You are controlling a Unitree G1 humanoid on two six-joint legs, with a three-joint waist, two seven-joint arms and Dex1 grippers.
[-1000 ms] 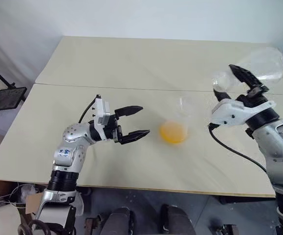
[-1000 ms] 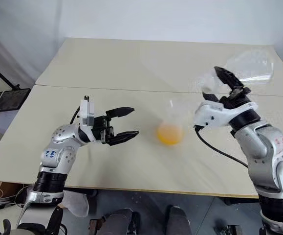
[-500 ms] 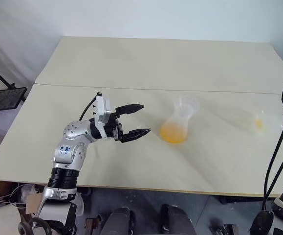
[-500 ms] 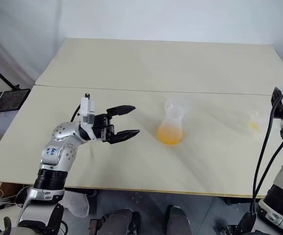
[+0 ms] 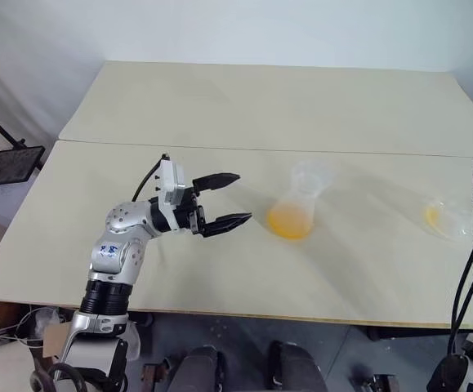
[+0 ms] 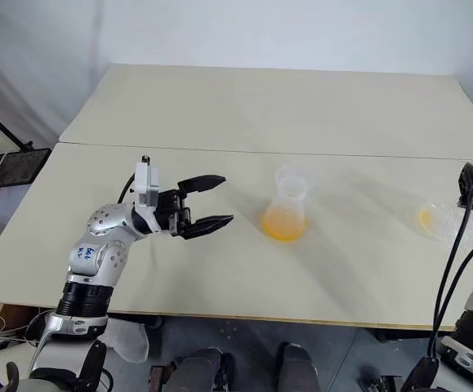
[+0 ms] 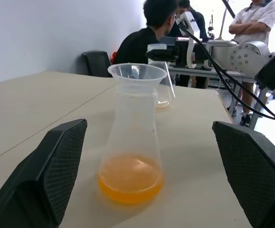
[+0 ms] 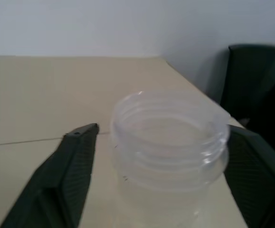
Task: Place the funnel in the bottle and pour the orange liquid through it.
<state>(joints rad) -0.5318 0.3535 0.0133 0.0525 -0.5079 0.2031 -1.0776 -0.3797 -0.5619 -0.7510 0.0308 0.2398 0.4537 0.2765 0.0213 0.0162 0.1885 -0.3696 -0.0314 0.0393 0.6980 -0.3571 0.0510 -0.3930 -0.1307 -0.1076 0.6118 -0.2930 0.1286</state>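
Change: I've set the flask (image 6: 434,220) down right of the bottle (image 6: 286,214); right hand (image 8: 151,156) now apart around its neck.
Left hand (image 5: 225,198): apart, left of the bottle.
Meaning: orange liquid (image 6: 283,224) sits under the funnel (image 7: 137,74); pour looks done.

Two pale beige tabletops (image 5: 244,106) join along a seam before me. A plain white wall (image 5: 220,28) rises at twelve o'clock. At nine o'clock a black stand (image 5: 7,163) sits on the floor. A black chair stands near the wall.
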